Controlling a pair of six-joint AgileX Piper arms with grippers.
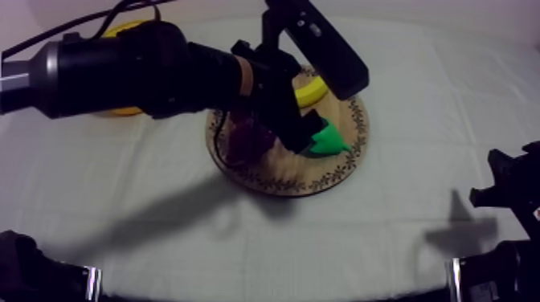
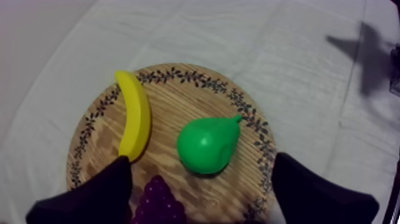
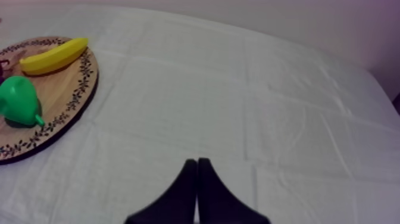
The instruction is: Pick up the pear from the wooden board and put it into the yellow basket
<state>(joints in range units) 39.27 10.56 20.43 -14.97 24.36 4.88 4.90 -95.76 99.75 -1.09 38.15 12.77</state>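
A green pear [image 2: 208, 145] lies on the round wooden board [image 2: 178, 89], with a banana [image 2: 136, 122] beside it and purple grapes [image 2: 158, 202] close by. My left gripper [image 2: 201, 161] hovers over the pear, open, one black finger [image 2: 104, 193] on each side and neither touching it. From above, the left arm reaches in from the upper left, and its gripper [image 1: 309, 132] is right at the pear [image 1: 331, 142]. My right gripper [image 3: 197, 164] is shut on nothing, low over the cloth to the right of the board [image 3: 65, 95].
The yellow basket [image 1: 120, 111] stands at the far left, mostly hidden behind the left arm. The right arm [image 1: 506, 193] rests at the right edge. Bare cloth stretches in front of and to the right of the board [image 1: 289, 173].
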